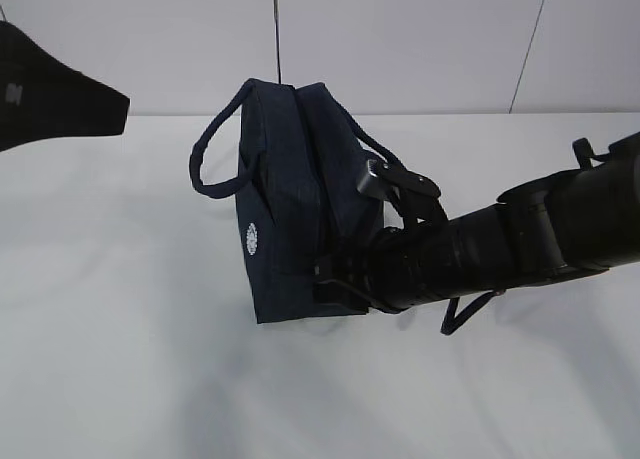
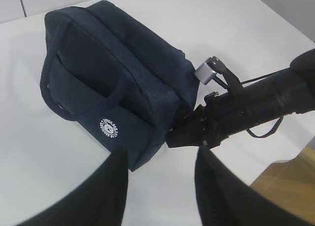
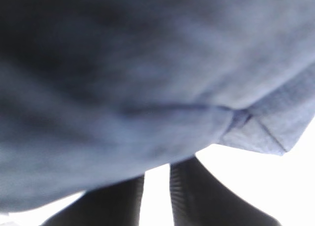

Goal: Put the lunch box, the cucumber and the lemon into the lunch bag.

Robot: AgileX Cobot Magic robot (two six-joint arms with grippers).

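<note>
The dark navy lunch bag [image 1: 290, 199] stands on the white table, its white round logo [image 1: 251, 238] facing me. It also shows in the left wrist view [image 2: 108, 78] and fills the right wrist view [image 3: 123, 63]. My right gripper [image 1: 340, 279] is at the bag's lower right end. Its fingers [image 3: 197, 196] stand a narrow gap apart, tips hidden under the fabric, closing on the bag's end. My left gripper [image 2: 161, 154] is open and empty, held above the table well to the left of the bag. The lunch box, cucumber and lemon are out of view.
My right arm [image 1: 540, 229] stretches in from the right, with a loose black strap [image 1: 465, 314] under it. The bag's two loop handles [image 1: 215, 144] hang out to its sides. The table's edge and a wooden floor [image 2: 290, 179] show in the left wrist view.
</note>
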